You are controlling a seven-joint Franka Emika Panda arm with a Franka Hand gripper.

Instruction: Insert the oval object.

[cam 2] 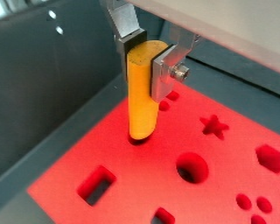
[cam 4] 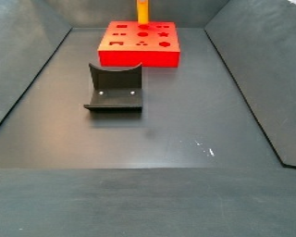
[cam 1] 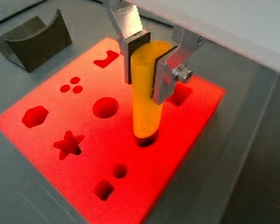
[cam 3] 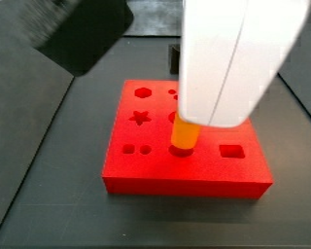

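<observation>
Both wrist views show the gripper (cam 1: 152,54) above the red block (cam 1: 60,166), fingers (cam 2: 129,39) clamped on the upright oval object (cam 1: 146,92), its lower end just above the block.

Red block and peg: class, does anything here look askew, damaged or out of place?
Nothing stands out. The gripper holds the oval object upright between its jaws, lower end at a hole in the red block. The block sits flat and undamaged; the dark grey holder stands apart on the floor.
</observation>
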